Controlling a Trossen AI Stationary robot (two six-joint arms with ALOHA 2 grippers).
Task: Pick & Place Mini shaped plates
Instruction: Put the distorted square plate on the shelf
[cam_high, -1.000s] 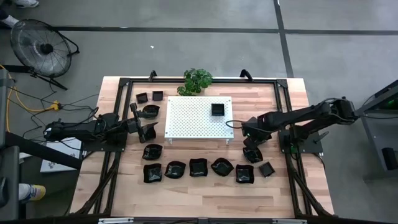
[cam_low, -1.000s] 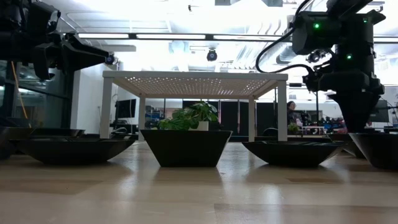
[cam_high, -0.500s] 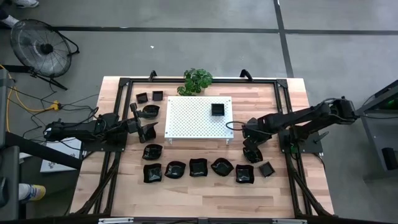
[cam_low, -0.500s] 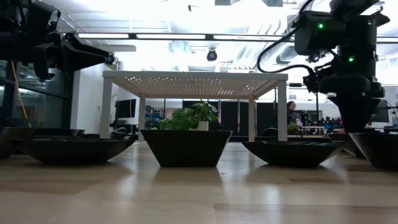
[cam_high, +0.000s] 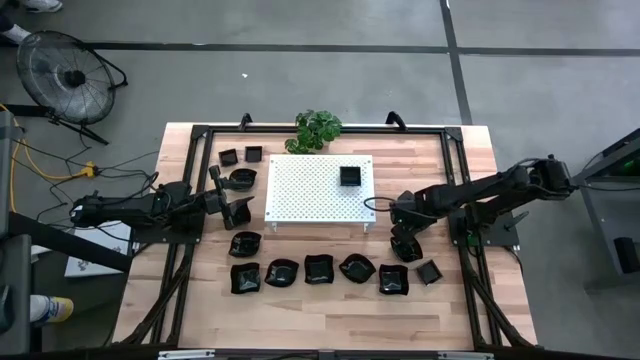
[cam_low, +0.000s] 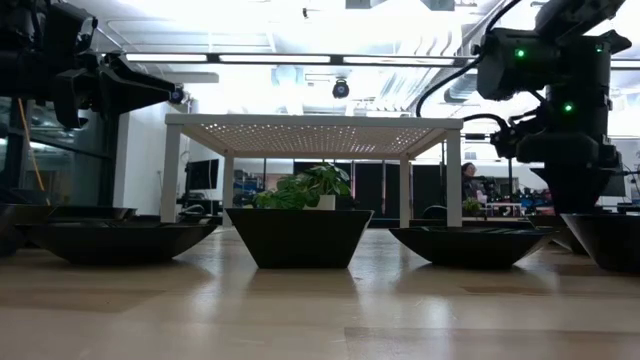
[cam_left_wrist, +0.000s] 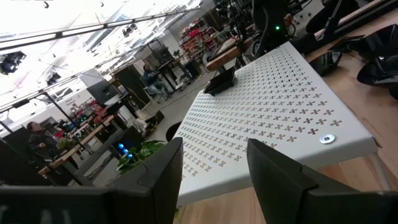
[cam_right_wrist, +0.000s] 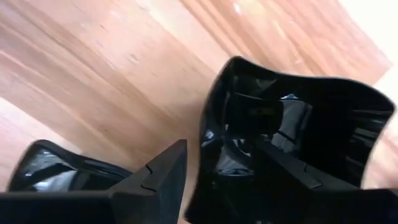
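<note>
Several glossy black mini shaped plates lie on the wooden table. A row of them (cam_high: 319, 269) runs along the near side, three (cam_high: 243, 165) sit at the far left, and a square one (cam_high: 350, 176) rests on the white perforated board (cam_high: 310, 190). My right gripper (cam_high: 403, 236) points down, open, over a wavy-edged plate (cam_right_wrist: 298, 118) right of the board. One finger (cam_right_wrist: 165, 171) stands outside its rim and the other (cam_right_wrist: 283, 171) over its hollow. My left gripper (cam_left_wrist: 214, 180) waits level and open at the board's left, with nothing between its fingers. My right gripper straddles the wavy plate's rim (cam_right_wrist: 208, 140) from above, one finger outside and one inside. I cannot tell whether either finger touches it. The plate lies flat on the table.
A green potted plant (cam_high: 318, 130) stands behind the board. Another black plate (cam_right_wrist: 56, 171) lies close beside the right gripper's outer finger, and a small square plate (cam_high: 429, 271) sits just nearer. A dark frame (cam_high: 455, 190) runs around the table top.
</note>
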